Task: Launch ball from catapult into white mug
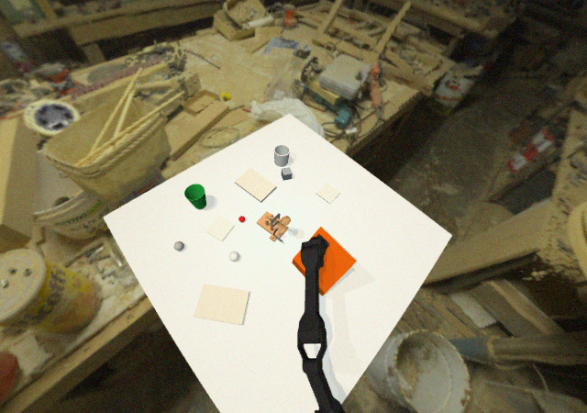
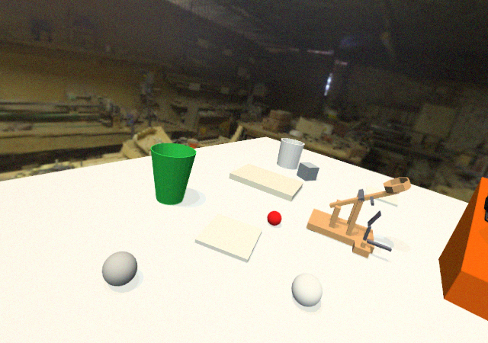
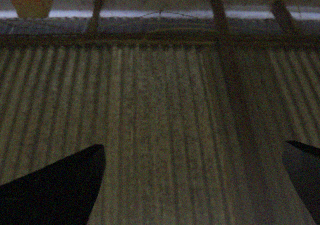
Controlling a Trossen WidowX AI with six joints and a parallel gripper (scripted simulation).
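A small red ball (image 1: 241, 218) (image 2: 274, 217) lies on the white table, between a thin pale tile and the catapult. The wooden catapult (image 1: 280, 227) (image 2: 341, 229) stands with its arm raised at a slant and its cup empty. The whitish-grey mug (image 1: 282, 155) (image 2: 289, 154) stands upright at the far end of the table; no handle shows. My gripper (image 3: 193, 152) is open with nothing between its fingers. In the top view it is out of sight, beyond the bottom edge; the wrist view shows only the background.
An orange block (image 1: 338, 260) (image 2: 467, 270) is beside the catapult. A green cup (image 1: 196, 196) (image 2: 171, 175) stands at the left. A grey cube (image 1: 286, 173) (image 2: 307, 171) is near the mug. A grey ball (image 1: 178, 246) (image 2: 120, 268), a white ball (image 1: 233, 256) (image 2: 306, 289) and several pale tiles lie around.
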